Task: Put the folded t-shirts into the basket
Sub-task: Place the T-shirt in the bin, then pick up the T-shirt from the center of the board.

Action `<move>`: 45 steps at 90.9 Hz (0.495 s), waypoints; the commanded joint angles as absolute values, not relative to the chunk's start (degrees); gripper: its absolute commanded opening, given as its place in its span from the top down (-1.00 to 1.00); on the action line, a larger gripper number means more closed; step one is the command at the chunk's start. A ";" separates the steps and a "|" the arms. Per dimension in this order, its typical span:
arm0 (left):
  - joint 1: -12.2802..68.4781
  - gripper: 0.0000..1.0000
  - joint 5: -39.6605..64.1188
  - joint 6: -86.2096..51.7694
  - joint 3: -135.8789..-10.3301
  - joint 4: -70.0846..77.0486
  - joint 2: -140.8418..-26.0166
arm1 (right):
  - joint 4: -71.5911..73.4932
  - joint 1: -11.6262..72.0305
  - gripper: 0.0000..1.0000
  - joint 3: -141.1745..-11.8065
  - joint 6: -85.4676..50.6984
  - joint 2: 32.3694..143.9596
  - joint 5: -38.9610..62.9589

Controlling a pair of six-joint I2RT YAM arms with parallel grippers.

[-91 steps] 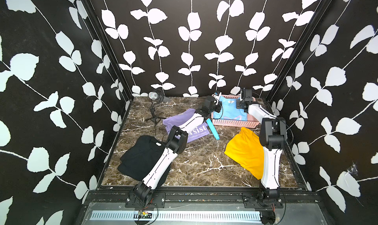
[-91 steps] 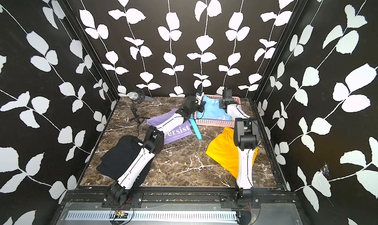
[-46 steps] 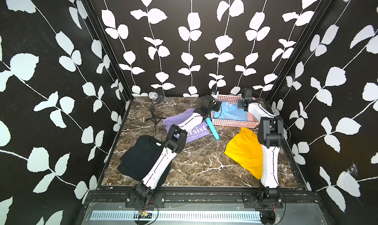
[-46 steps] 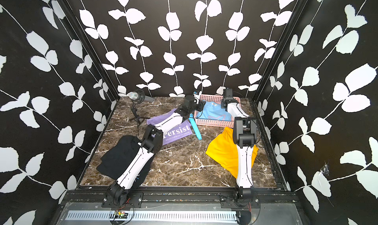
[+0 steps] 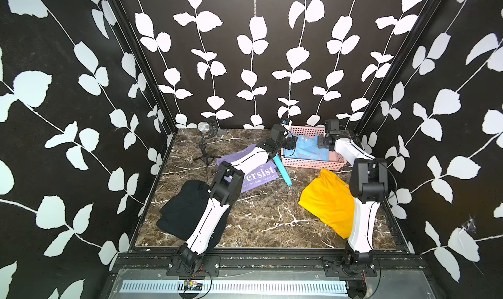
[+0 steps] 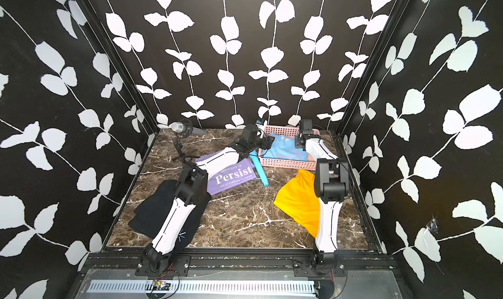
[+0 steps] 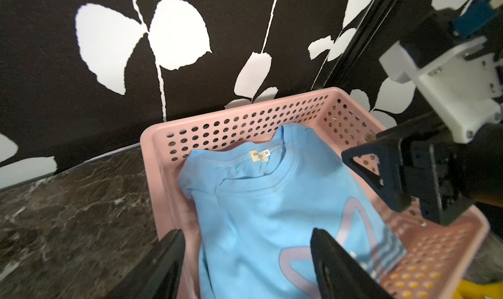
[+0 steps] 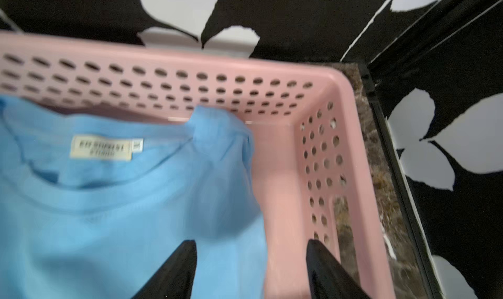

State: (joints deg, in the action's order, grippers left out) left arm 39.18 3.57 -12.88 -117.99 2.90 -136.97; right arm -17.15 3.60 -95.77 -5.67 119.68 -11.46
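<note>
Your left gripper [image 7: 246, 231] and right gripper [image 8: 250, 242] fingers [image 8: 177, 270] have spread; light blue tee [image 5: 307, 151] now lies in one-o'clock basket [image 5: 310, 165], label [image 7: 259, 156] visible wrist-side only.

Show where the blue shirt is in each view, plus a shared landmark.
Top view: blue shirt in the basket, back right.
Top view: blue shirt, same basket.
Left wrist: blue shirt lying in the basket.
Right wrist: blue shirt against the basket's holed wall.
Landmark: the pink basket.

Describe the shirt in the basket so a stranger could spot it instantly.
At the marble table's far right corner sits a pink perforated basket. The light blue t-shirt, with a pale pink print, lies inside it. The lilac shirt, black shirt and yellow shirt all lie out on the table.
</note>
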 commanded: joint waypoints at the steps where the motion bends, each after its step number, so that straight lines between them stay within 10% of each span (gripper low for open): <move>1: 39.29 -0.53 3.02 -14.46 -110.31 3.29 -125.29 | -12.90 4.40 -0.42 -89.90 -7.86 111.19 -8.54; 45: 39.27 -0.61 2.08 -15.24 -73.15 1.58 -101.34 | -20.20 13.23 -0.66 -60.21 -15.91 83.52 -14.90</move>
State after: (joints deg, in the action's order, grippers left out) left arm 39.22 3.11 -14.37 -78.91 3.05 -105.65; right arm -17.17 11.53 -66.76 -10.85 89.34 -11.60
